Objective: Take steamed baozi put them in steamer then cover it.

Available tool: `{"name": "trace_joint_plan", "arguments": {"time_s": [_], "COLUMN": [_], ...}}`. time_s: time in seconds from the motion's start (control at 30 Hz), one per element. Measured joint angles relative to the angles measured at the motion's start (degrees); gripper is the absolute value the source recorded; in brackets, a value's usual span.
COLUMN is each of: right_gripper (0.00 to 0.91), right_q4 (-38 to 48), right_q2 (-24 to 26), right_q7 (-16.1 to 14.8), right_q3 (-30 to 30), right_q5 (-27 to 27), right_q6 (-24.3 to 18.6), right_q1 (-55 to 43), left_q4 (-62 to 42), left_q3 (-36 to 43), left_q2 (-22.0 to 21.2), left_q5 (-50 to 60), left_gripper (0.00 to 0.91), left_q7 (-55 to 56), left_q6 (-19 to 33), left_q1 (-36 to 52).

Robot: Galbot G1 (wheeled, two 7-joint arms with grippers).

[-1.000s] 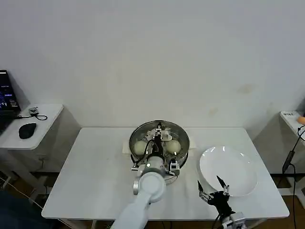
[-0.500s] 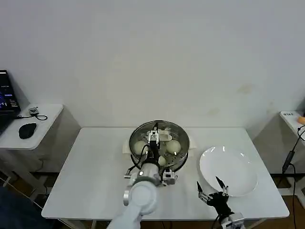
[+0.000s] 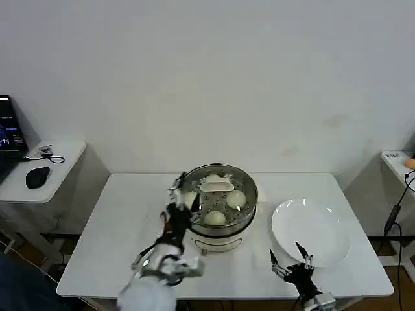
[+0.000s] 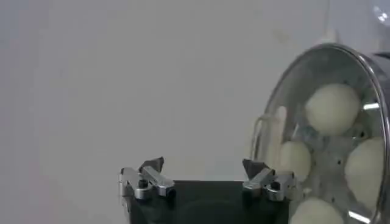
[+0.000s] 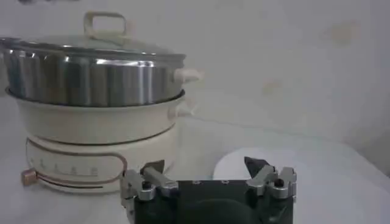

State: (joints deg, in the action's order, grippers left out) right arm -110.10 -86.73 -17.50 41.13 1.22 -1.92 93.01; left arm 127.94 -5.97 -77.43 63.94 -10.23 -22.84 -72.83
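Near the table's front edge, the right gripper (image 3: pixel 290 264) hung with jaws wide beside the flat white plate (image 3: pixel 311 231). The left gripper (image 3: pixel 179 191) gaped empty just left of the lidded shiny stainless-steel steamer (image 3: pixel 219 197), four smooth cream-white baozi (image 3: pixel 236 197) inside.

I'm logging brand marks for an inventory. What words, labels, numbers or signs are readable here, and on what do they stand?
None can be read.
Steamer: base front has a panel outline, no legible marking.
Glass lid, white plate: no print visible.
Screen on the side desk: content too small to read.
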Motion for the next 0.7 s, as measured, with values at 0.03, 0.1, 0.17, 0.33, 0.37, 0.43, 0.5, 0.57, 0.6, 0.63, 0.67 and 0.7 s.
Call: {"name": "trace_joint_plan", "arguments": {"time_s": [0.03, 0.1, 0.17, 0.33, 0.37, 0.43, 0.5, 0.57, 0.6, 0.63, 0.67, 0.7], "right_gripper": [0.907, 0.907, 0.907, 0.907, 0.907, 0.907, 0.907, 0.907, 0.907, 0.907, 0.907, 0.907], "right_q4": [0.0, -0.1, -0.4, -1.5, -1.7, -2.2, -2.7, -3.3, -3.7, -4.0, -4.4, -4.7], "right_q2": [0.4, 1.1, 1.6, 3.3, 3.4, 3.8, 4.3, 4.9, 5.2, 5.5, 5.8, 6.1], "right_q7": [0.2, 0.5, 0.7, 1.1, 1.2, 1.3, 1.3, 1.1, 1.1, 1.2, 1.3, 1.3], "right_q3": [0.1, 0.0, 0.0, 0.1, 0.2, 0.5, 0.6, 0.7, 0.8, 0.9, 1.0, 1.0], "right_q5": [-0.4, -1.1, -1.7, -2.5, -2.7, -3.1, -3.4, -4.1, -4.4, -4.7, -5.0, -5.2], "right_q6": [-0.1, -0.2, -0.3, -0.6, -0.6, -0.5, -0.4, 0.0, 0.2, 0.4, 0.8, 1.0], "right_q1": [0.2, 0.3, 0.8, 2.1, 2.4, 3.1, 3.8, 4.8, 5.2, 5.6, 6.1, 6.5], "left_q4": [1.1, 2.4, 2.9, 1.4, 1.0, 0.4, -0.1, -0.6, -0.9, -1.2, -1.5, -1.8], "left_q3": [-1.6, -5.1, -8.8, -17.4, -18.6, -20.7, -22.2, -23.4, -23.8, -24.2, -24.6, -24.8], "left_q2": [0.3, 0.7, 0.9, 1.5, 1.5, 1.3, 1.1, 1.0, 0.9, 0.9, 0.9, 0.9], "left_q5": [-3.7, -11.5, -18.8, -37.9, -41.4, -48.3, -53.9, -58.3, -59.9, -61.2, -62.5, -63.5], "left_gripper": [0.907, 0.907, 0.907, 0.907, 0.907, 0.907, 0.907, 0.907, 0.907, 0.907, 0.907, 0.907], "left_q7": [1.8, 5.6, 9.0, 16.1, 17.2, 19.1, 20.5, 21.6, 22.1, 22.6, 23.0, 23.2], "left_q6": [0.7, 2.5, 4.7, 11.7, 12.9, 15.0, 17.1, 18.9, 19.7, 20.5, 21.2, 21.9], "left_q1": [-1.9, -5.3, -8.1, -14.1, -15.1, -17.3, -19.6, -21.8, -22.9, -23.8, -24.9, -25.8]}}
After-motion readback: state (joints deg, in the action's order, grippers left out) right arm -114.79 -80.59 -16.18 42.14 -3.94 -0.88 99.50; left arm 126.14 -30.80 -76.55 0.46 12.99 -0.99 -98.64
